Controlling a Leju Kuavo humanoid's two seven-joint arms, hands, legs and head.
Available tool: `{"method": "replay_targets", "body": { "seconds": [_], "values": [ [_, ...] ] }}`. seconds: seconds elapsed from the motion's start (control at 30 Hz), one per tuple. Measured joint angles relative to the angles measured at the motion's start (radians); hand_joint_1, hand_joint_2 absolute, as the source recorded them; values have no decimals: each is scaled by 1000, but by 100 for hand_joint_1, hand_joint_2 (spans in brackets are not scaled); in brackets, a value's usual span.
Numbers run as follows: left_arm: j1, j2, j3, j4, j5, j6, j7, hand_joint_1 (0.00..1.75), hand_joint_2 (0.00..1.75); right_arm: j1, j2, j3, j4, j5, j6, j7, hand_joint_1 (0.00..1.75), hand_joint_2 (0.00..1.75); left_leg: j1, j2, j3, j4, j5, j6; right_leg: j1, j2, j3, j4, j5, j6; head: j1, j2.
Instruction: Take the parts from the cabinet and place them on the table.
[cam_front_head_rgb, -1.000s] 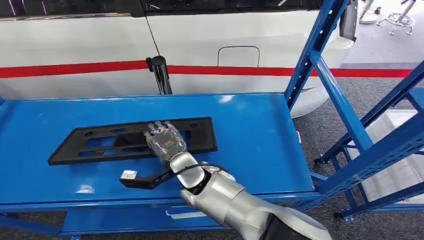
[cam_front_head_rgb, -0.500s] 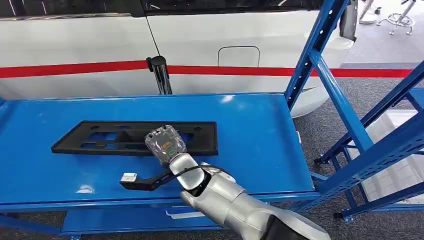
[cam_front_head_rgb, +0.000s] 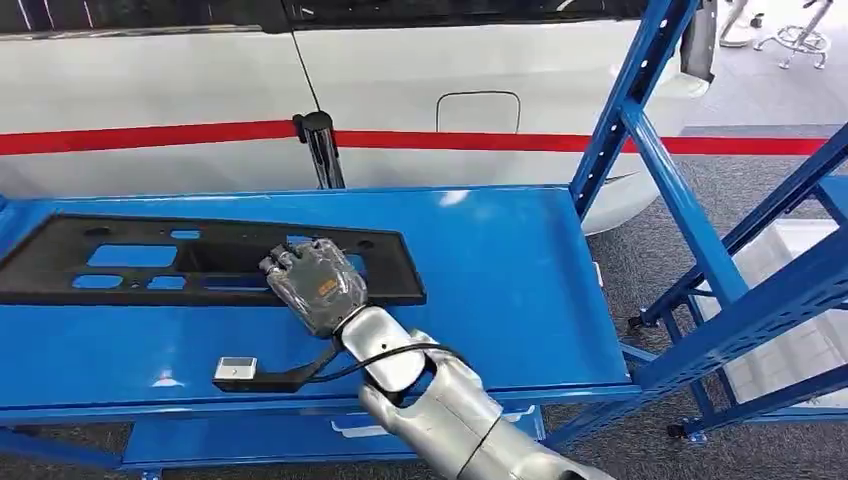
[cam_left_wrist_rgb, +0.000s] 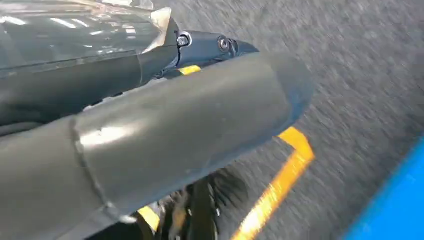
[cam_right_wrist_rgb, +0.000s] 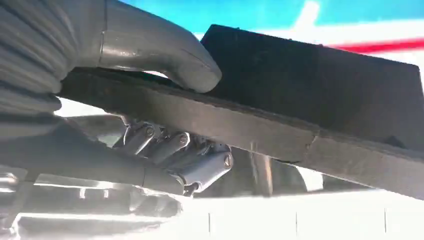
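Since the earlier frames the black plastic panel (cam_front_head_rgb: 200, 258) has swung left and lifted, its left end now running off the picture's left side above the blue shelf (cam_front_head_rgb: 520, 290). The right hand (cam_front_head_rgb: 312, 285) grips the panel's near edge, thumb (cam_right_wrist_rgb: 165, 55) on one face and fingers (cam_right_wrist_rgb: 190, 155) curled under the other. The left hand is open and empty. Held near one end, the long panel could sag, twist loose, or catch the shelf's blue upright (cam_front_head_rgb: 640, 90) as it comes out.
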Motion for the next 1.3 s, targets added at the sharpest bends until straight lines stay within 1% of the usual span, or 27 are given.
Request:
{"method": "replay_targets", "body": {
  "seconds": [0.03, 0.07, 0.17, 0.3, 0.43, 0.57, 0.6, 0.63, 0.7, 0.73, 0.8, 0.9, 0.97, 1.07, 1.13, 1.17, 1.2, 1.23, 1.27, 1.3],
  "values": [
    [2, 9, 5, 0, 1, -27, -4, 0, 0, 20, -8, -19, -50, 8, 0, -13, 175, 175, 0, 0, 0, 0, 0, 0, 0, 0, 0, 0, 0, 0, 1, 0],
    [3, 18, 11, 0, 5, -51, -5, 0, 175, 40, -16, -36, -100, 12, -1, -25, 175, 175, 0, 0, 0, 0, 0, 0, 0, 0, 0, 0, 0, 0, 0, 0],
    [7, 40, 26, -1, -2, -67, -9, 0, 175, 78, -38, -78, -228, 18, -5, -48, 175, 175, 0, 2, 0, 0, 0, 0, 0, 1, 0, 0, 0, 0, 1, 0],
    [9, 47, 29, -1, -2, -56, -5, 0, 175, 111, -60, -106, -328, 15, -19, -67, 175, 175, 0, 1, 0, 0, 0, 0, 0, 1, 0, 0, 0, 0, 0, 0],
    [10, 47, 42, -1, 1, -46, 7, 0, 175, 140, -78, -124, -409, 5, -28, -83, 175, 175, 0, 2, 1, 0, 0, 0, 0, 1, 1, 0, 0, 0, 0, 0],
    [10, 47, 54, -1, 2, -25, 29, 0, 175, 161, -94, -136, -451, -31, -66, -116, 175, 175, 0, 3, 0, 0, 0, 0, 0, 2, 0, 0, 0, 0, 0, 0],
    [10, 47, 55, -1, 4, -27, 29, 0, 175, 162, -99, -138, -455, -54, -70, -124, 175, 175, 0, 3, 1, 0, 0, 0, 0, 2, 0, 0, 0, 0, 0, 0],
    [10, 47, 56, -1, 8, -43, 29, 0, 175, 164, -103, -142, -457, -106, -67, -140, 175, 175, 0, 2, 0, 0, 0, 0, 0, 2, 0, 0, 0, 0, 0, 0],
    [10, 47, 64, -1, 10, -76, 32, 0, 175, 166, -113, -152, -459, -283, -44, -184, 175, 175, 0, 2, 0, 0, 0, 0, 0, 2, 0, 0, 0, 0, 0, 0],
    [10, 47, 66, -1, 9, -80, 36, 0, 175, 166, -118, -155, -461, -341, -35, -196, 175, 175, 0, 3, 1, 0, 0, 0, 0, 2, 0, 0, 0, 0, 0, 0],
    [10, 47, 71, -1, 9, -84, 37, 0, 175, 166, -125, -162, -462, -378, -31, -204, 175, 175, 0, 3, 1, 0, 0, 0, 0, 2, 0, 0, 0, 0, 0, 0],
    [10, 47, 72, -1, 9, -86, 37, 0, 175, 165, -133, -170, -463, -389, -27, -211, 175, 175, 0, 3, 1, 0, 0, 0, 0, 2, 1, 0, 0, 0, 0, 0],
    [10, 47, 72, -1, 9, -90, 37, 0, 175, 166, -136, -173, -463, -433, -11, -221, 175, 175, 0, 3, 1, 0, 0, 0, 0, 2, 0, 0, 0, 0, 0, 0],
    [10, 48, 78, -1, 9, -106, 15, 0, 175, 169, -143, -184, -472, -591, 11, -252, 175, 175, 0, 2, 1, 0, 0, 0, 0, 2, 0, 0, 0, 0, 0, 0],
    [11, 49, 80, -1, 9, -136, 6, 0, 175, 176, -150, -202, -484, -711, 17, -277, 175, 175, -1, 2, 0, 1, -1, 1, -2, 2, 1, -2, 1, 1, 0, 0],
    [12, 56, 80, -1, 9, -157, 7, 0, 175, 183, -154, -216, -494, -780, 17, -287, 175, 175, -4, 1, 1, 5, 0, 16, -10, 2, 4, -8, 9, 14, -1, 0],
    [12, 56, 80, 0, 9, -175, 13, 0, 175, 190, -158, -230, -504, -834, 17, -293, 175, 175, -5, 1, 7, -5, 7, 24, -9, 3, 9, -16, 13, 20, -2, 0],
    [12, 57, 81, 0, 7, -193, 23, 0, 175, 196, -165, -246, -516, -878, 16, -295, 175, 175, 8, 5, 18, -34, 24, 33, -3, 2, 7, -13, 7, 19, 1, 0],
    [12, 57, 81, 0, 6, -202, 26, 0, 175, 200, -172, -259, -523, -903, 16, -299, 175, 175, 7, 8, 24, -45, 30, 34, -4, 1, -2, 6, -12, 17, 2, 0],
    [11, 57, 81, 0, 4, -207, 29, 0, 175, 201, -179, -272, -530, -914, 16, -300, 175, 175, 8, 10, 22, -45, 33, 37, -6, 0, -24, 59, -48, 11, 4, 0]
  ]
}}
